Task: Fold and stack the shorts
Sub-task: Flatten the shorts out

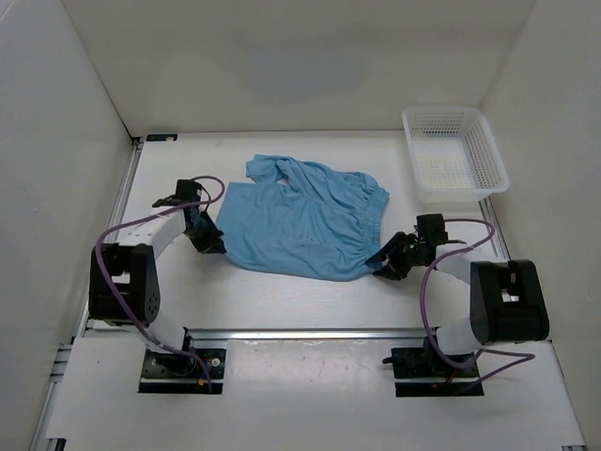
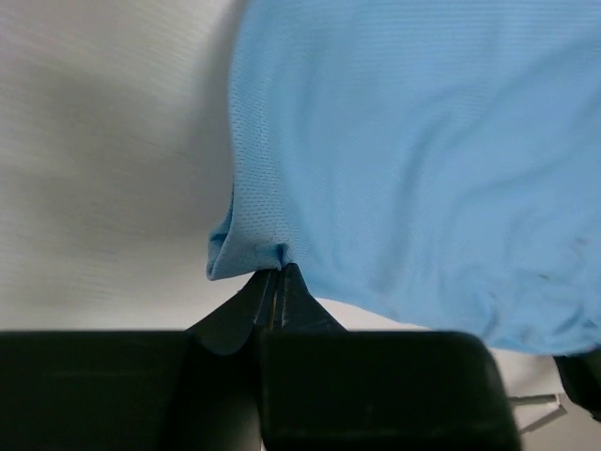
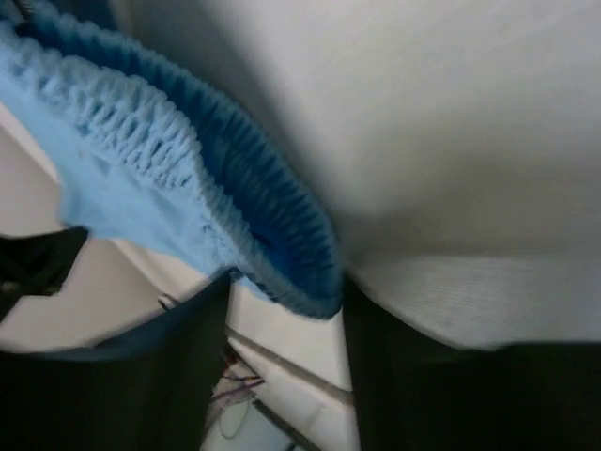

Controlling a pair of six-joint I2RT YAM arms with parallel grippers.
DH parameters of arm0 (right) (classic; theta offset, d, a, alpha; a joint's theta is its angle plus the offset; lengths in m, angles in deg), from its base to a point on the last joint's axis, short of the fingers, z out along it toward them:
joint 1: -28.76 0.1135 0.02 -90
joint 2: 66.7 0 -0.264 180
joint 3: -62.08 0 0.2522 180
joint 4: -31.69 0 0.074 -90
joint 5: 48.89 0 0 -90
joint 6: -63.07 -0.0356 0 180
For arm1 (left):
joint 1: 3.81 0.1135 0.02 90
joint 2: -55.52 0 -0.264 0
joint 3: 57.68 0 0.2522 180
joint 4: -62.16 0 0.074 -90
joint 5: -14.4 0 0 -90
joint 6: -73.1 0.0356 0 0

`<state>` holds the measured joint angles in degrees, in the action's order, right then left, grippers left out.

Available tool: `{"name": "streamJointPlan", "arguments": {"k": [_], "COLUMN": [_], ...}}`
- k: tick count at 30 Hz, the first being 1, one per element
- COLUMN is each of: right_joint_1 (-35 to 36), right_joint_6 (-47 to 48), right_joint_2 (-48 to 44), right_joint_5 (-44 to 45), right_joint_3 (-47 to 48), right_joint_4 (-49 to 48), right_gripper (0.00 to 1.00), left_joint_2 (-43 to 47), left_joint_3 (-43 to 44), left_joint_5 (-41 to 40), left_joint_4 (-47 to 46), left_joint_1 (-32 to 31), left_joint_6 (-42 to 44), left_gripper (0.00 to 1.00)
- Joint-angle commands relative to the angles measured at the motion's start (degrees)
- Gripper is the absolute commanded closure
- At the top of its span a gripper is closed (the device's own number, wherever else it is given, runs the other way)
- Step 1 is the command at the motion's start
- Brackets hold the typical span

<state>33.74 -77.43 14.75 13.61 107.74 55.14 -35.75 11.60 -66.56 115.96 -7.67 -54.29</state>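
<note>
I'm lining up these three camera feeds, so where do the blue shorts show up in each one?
Top external: the shorts lie mid-table, between both claws.
Left wrist: the shorts fill the upper right, with a hem corner pinched in the left claw.
Right wrist: upper left, the gathered waistband sits between the fingers of the right claw.
Shared landmark: the white table.

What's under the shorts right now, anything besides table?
Only white table shows around the shorts. Whatever lies beneath the fabric is covered. The left gripper pinches the near left corner; the right gripper is closing on the waistband.
</note>
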Motion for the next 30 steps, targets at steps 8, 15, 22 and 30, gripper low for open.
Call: {"name": "streamJointPlan", "arguments": {"k": [8, 15, 22, 30], "right_joint_1": [-0.14, -0.14, -0.67, -0.67], "right_joint_6": [3.03, 6.03, 8.23, 5.51], "right_joint_2": [-2.08, -7.09, -19.21, -27.48], "right_joint_5": [9.74, 12.64, 17.93, 13.28], "right_joint_3": [9.84, 8.36, 7.12, 2.39], "right_joint_4": [9.27, 14.03, 21.68, 21.61], "right_gripper": [0.99, 0.05, 0.0, 0.0], "left_joint_2": [11.97, 15.06, 16.2, 16.73], "left_joint_3": [6.6, 6.61, 5.91, 4.5], "left_joint_5": [2.48, 0.64, -1.04, -1.66], "left_joint_4": [3.56, 4.61, 4.62, 4.62], "left_joint_1": [-2.02, -5.45, -6.6, -6.6], "left_joint_6": [-1.29, -2.43, -2.43, -1.29], "left_gripper": [0.89, 0.89, 0.89, 0.89]}}
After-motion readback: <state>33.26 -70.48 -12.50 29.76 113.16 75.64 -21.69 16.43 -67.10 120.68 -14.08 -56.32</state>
